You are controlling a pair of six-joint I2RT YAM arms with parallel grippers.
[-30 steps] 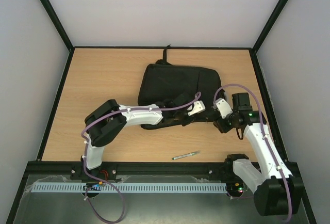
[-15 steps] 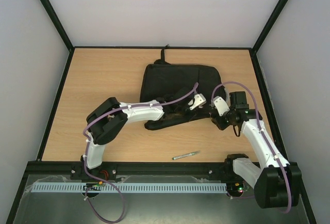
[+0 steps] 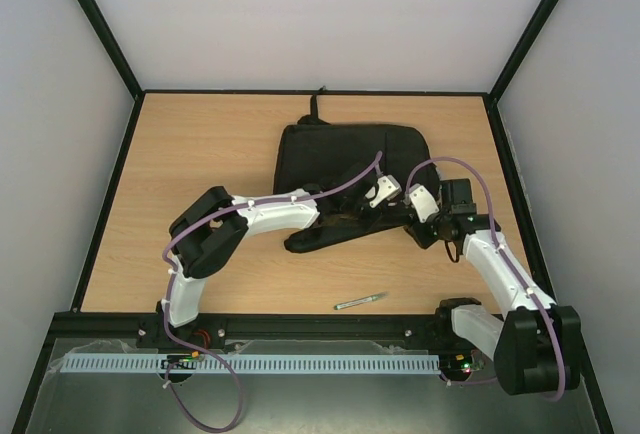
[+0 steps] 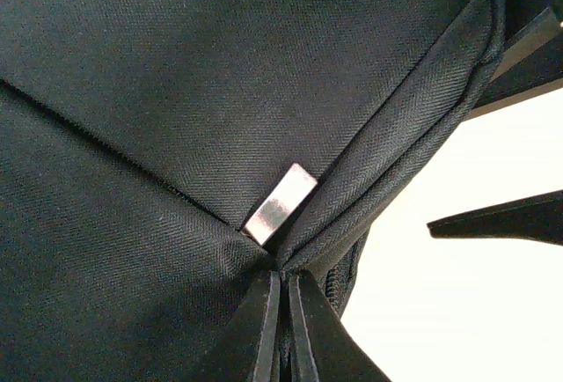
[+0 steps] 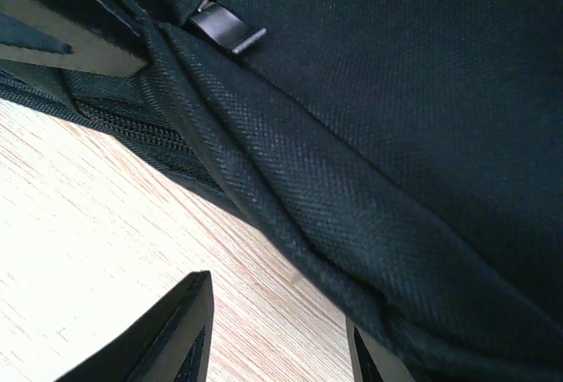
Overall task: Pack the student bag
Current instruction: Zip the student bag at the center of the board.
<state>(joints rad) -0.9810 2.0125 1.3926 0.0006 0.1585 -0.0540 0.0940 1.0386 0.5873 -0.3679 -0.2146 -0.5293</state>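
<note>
A black student bag (image 3: 345,159) lies on the wooden table. My left gripper (image 3: 392,204) is at the bag's near right edge, shut on a fold of the bag's fabric beside the zipper (image 4: 352,268); its fingers (image 4: 264,329) pinch the cloth just below a metal tab (image 4: 280,204). My right gripper (image 3: 415,226) is open right next to it, its fingers (image 5: 167,338) straddling the bag's lower seam (image 5: 290,232) over the table. A silver pen (image 3: 360,301) lies on the table near the front edge, apart from both grippers.
The bag's strap (image 3: 320,104) points toward the back rim. A black rim (image 3: 300,319) runs along the table's front edge. Bare wood (image 3: 180,154) lies left of the bag. The left gripper's fingers show in the right wrist view (image 5: 70,43).
Both grippers have moved closer together at the bag's near right corner. The left gripper has shifted right along the bag's edge and the right gripper has moved left toward it.
</note>
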